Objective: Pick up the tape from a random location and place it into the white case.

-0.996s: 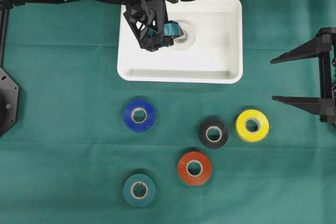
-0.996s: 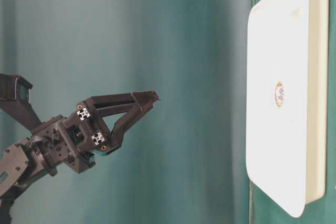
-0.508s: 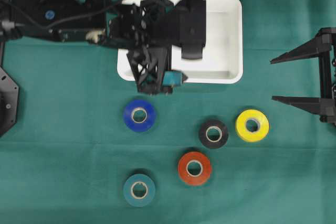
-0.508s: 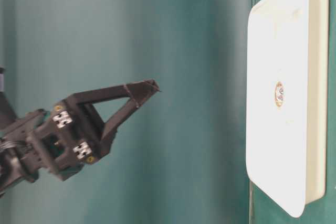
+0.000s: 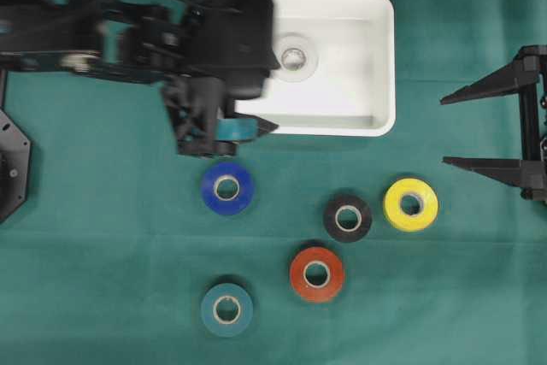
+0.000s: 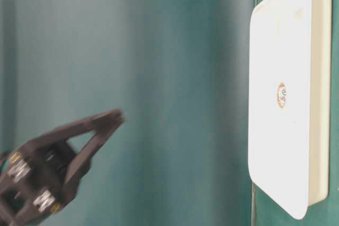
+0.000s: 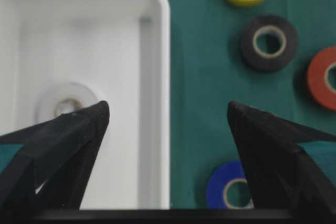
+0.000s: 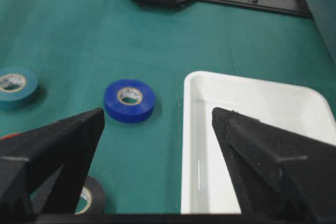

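Overhead exterior view: left hand [image 5: 224, 136] spread wide and empty, above the white case [image 5: 376, 113] rim and the blue tape [image 5: 226, 187]. One whitish roll [image 5: 293, 58] already in the case; blue tape flat on the green tabletop [image 5: 102, 237]. Likely light, stiff, smooth-sided; best pinched across the outer rim.

Table [image 5: 102, 237] covered in green cloth. White case [image 5: 376, 66] sits upper centre of the overhead frame, one whitish roll [image 5: 294, 57] inside it. Five tape rolls lie flat on the cloth below it: blue [image 5: 226, 187], black [image 5: 347, 217], yellow [image 5: 410, 204], red [image 5: 316, 273], teal [image 5: 226, 309] lowest left. All apart.
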Controlling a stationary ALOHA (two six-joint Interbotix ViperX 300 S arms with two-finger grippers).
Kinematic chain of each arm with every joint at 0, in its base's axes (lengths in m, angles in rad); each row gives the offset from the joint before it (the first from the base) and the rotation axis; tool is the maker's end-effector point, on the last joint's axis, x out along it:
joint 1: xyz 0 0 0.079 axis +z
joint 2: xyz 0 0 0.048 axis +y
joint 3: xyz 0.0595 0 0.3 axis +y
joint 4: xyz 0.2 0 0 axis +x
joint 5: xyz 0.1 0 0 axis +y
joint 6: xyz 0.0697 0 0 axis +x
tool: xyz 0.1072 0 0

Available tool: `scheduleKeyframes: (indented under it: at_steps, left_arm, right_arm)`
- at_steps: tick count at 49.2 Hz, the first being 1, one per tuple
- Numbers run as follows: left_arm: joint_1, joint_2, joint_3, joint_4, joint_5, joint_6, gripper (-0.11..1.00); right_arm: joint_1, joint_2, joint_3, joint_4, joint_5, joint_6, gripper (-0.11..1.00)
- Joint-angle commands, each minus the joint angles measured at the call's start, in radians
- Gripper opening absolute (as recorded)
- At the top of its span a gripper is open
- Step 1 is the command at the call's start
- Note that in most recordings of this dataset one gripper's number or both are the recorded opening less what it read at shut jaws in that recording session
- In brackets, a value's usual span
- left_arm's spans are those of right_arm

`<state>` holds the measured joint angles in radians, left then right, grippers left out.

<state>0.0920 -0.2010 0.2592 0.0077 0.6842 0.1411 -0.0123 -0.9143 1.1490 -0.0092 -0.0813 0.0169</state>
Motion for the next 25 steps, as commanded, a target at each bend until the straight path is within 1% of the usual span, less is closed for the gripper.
scheduleKeyframes:
  at_steps: [1, 13, 25]
  left_arm:
    - [0.000, -0.097, 0.054, 0.000, -0.063, 0.002, 0.98]
    - [0.000, -0.304, 0.256, -0.005, -0.172, -0.002, 0.98]
    - [0.002, -0.497, 0.413, -0.005, -0.287, -0.002, 0.98]
  right_arm:
    - [-0.002, 0.005, -0.028, 0.000, -0.003, 0.000, 0.91]
    - [-0.002, 0.003, -0.028, 0.000, -0.003, 0.002, 0.91]
    - [-0.002, 0.005, -0.028, 0.000, -0.003, 0.000, 0.91]
